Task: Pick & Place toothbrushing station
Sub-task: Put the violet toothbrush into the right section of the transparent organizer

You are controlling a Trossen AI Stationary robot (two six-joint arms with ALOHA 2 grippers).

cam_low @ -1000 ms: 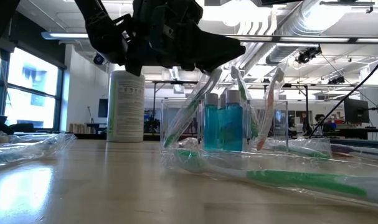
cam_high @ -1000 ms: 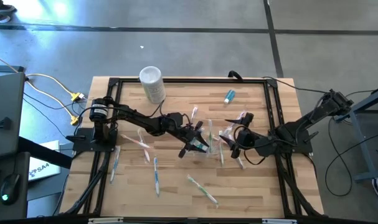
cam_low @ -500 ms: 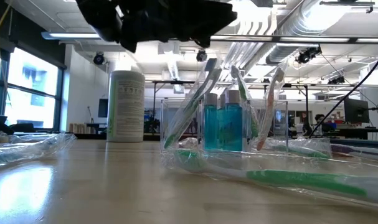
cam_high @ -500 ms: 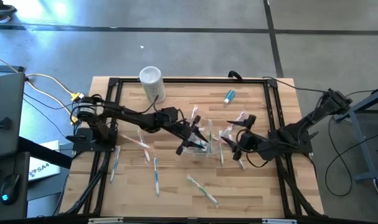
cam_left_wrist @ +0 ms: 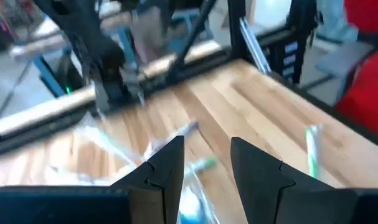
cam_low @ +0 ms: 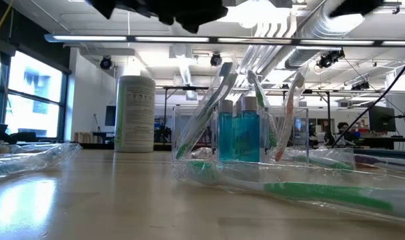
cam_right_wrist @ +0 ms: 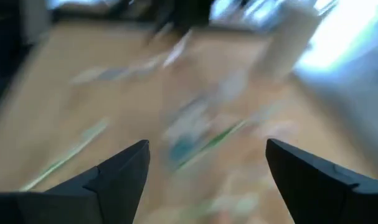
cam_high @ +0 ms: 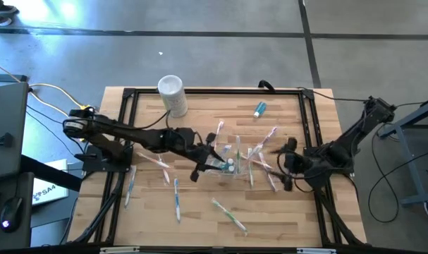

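Observation:
The small clear cup [cam_high: 232, 166] stands on its base mid-table, with toothbrushes leaning in it and teal toothpaste tubes [cam_low: 241, 137] upright inside; the low view shows the cup [cam_low: 189, 133] too. My left gripper [cam_high: 204, 163] hovers just left of and above the cup, open by a narrow gap, nothing between its fingers [cam_left_wrist: 207, 155]. My right gripper [cam_high: 283, 165] hovers right of the cup, wide open and empty [cam_right_wrist: 207, 158]. More wrapped toothbrushes [cam_high: 177, 200] lie flat on the table.
A tall white cylinder [cam_high: 171, 94] stands at the far left. One teal tube [cam_high: 259, 109] lies near the far edge. Loose toothbrushes lie at the near middle [cam_high: 229, 214] and by the left rail [cam_high: 130, 185]. A black frame [cam_high: 214, 91] rims the table.
My left gripper has risen from over the cup and drawn back toward the table's left, tipping up toward level; in the low view it has climbed almost out of the picture. My right gripper has pulled back toward the right edge and turned. The cup and brushes have stayed put.

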